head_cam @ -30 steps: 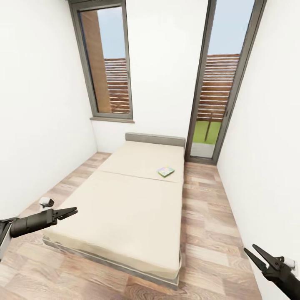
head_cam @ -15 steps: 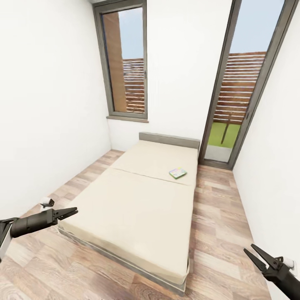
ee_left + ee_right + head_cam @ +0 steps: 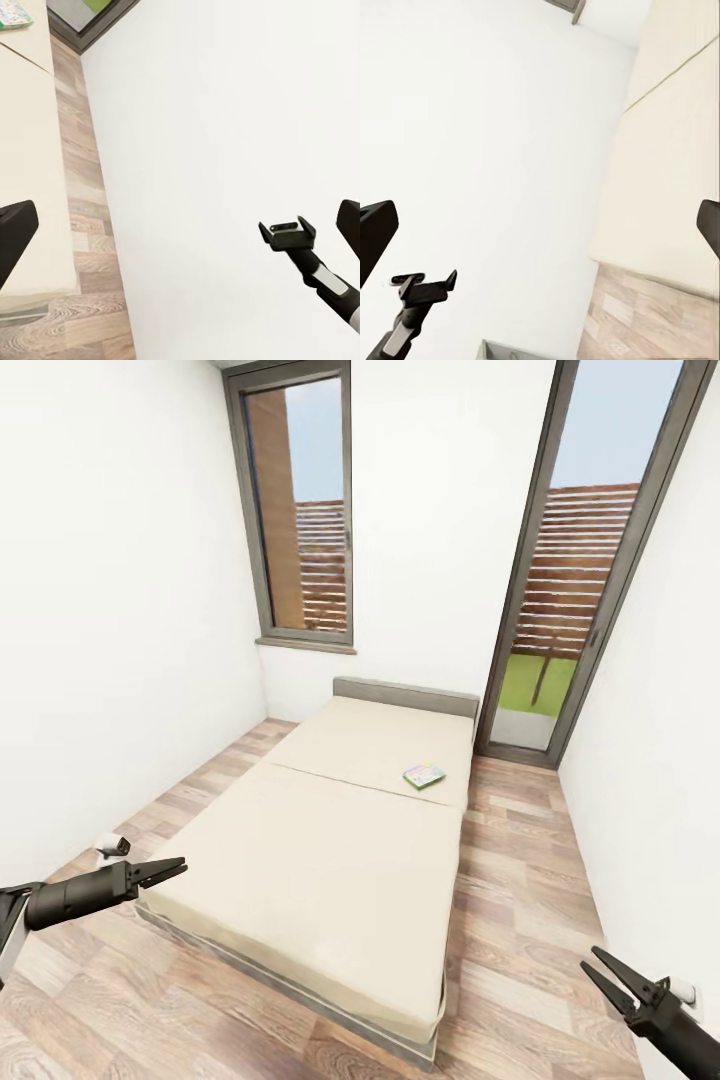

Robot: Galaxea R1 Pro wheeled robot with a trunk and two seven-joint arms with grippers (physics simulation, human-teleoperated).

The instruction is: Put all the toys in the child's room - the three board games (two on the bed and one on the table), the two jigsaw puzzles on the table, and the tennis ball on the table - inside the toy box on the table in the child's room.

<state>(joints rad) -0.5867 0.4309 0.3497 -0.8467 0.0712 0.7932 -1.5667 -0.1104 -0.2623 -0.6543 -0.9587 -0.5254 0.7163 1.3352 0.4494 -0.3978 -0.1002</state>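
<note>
Flat green board game box (image 3: 425, 775): far end of beige mattress bed (image 3: 330, 860). View has steadied facing it. Left pincer (image 3: 172, 870) wide, right pincer (image 3: 605, 972) wide; both empty.

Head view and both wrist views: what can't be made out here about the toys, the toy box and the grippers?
- board game on the bed: too small in the head view to read its cover; cut by the frame edge in the left wrist view.
- Second board game, table, toy box: outside the frames.
- right gripper: its arm is cut by the head view's corner.
</note>
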